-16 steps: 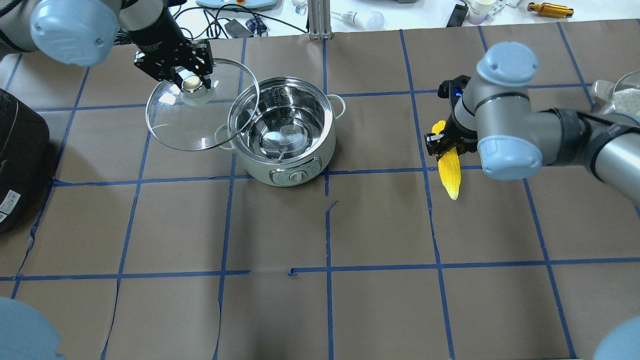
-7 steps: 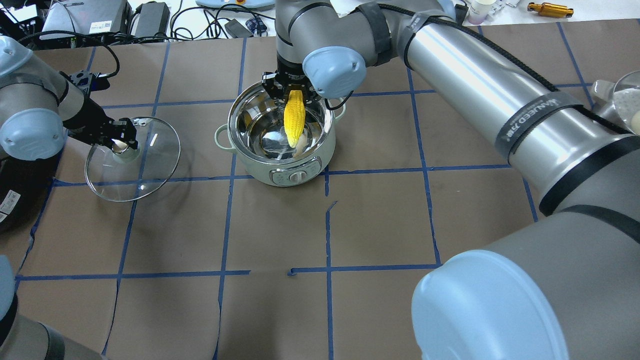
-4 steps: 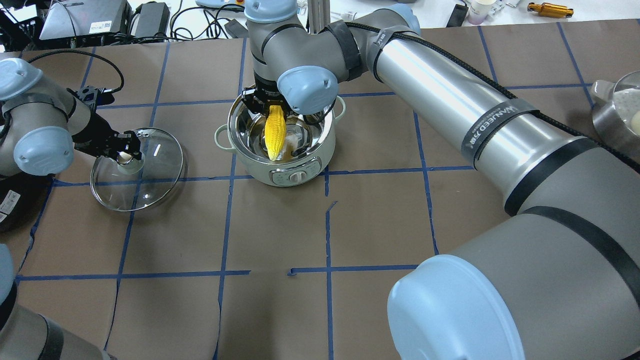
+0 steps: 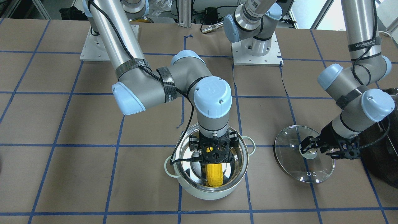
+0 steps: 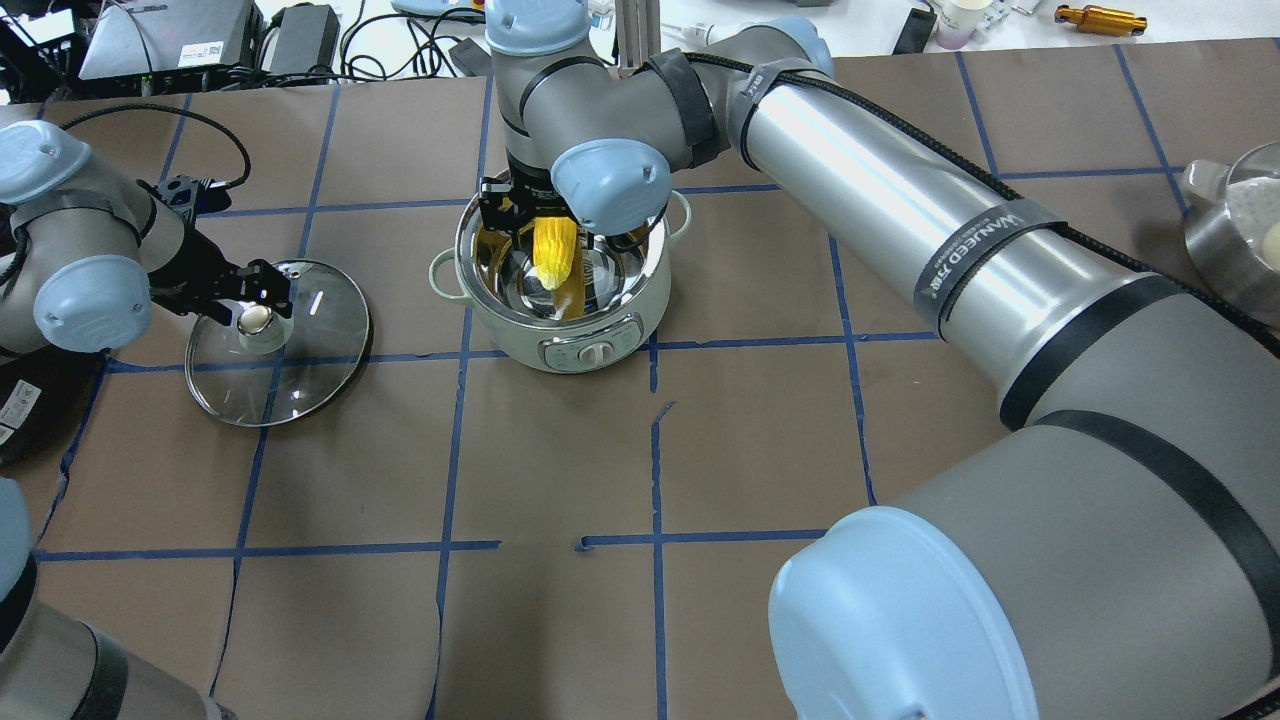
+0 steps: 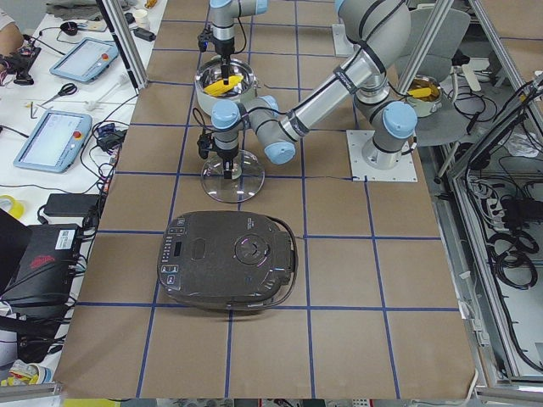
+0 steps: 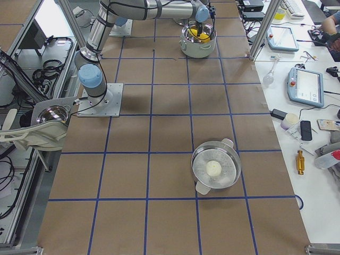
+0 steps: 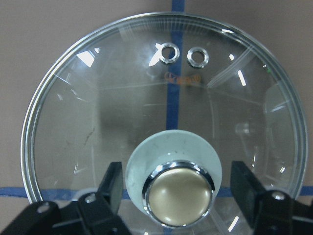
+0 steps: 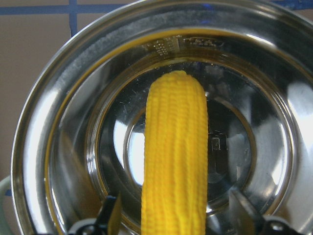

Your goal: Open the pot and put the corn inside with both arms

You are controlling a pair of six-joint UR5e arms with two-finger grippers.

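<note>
The mint-green pot (image 5: 520, 345) stands open, and it also shows in the front view (image 4: 202, 194). The yellow corn (image 5: 555, 250) lies tilted inside it, tip down on the steel bottom (image 9: 173, 161). My right gripper (image 4: 214, 158) is just above the pot's rim. Its fingers (image 9: 110, 215) stand apart on either side of the corn with gaps, so it is open. The glass lid (image 5: 300, 350) lies flat on the table to the pot's left. My left gripper (image 8: 178, 191) is open around the lid's beige knob (image 8: 178, 198) without touching it.
A large black appliance (image 6: 229, 259) sits at the table's left end, close behind my left arm (image 5: 90, 300). A steel bowl with a white ball (image 7: 215, 167) stands far to the right. My right arm (image 5: 900, 230) reaches across the table's right half.
The right gripper carried the corn over and down into the pot, and its fingers now stand apart from it. The left gripper set the lid flat on the table and opened around the knob.
</note>
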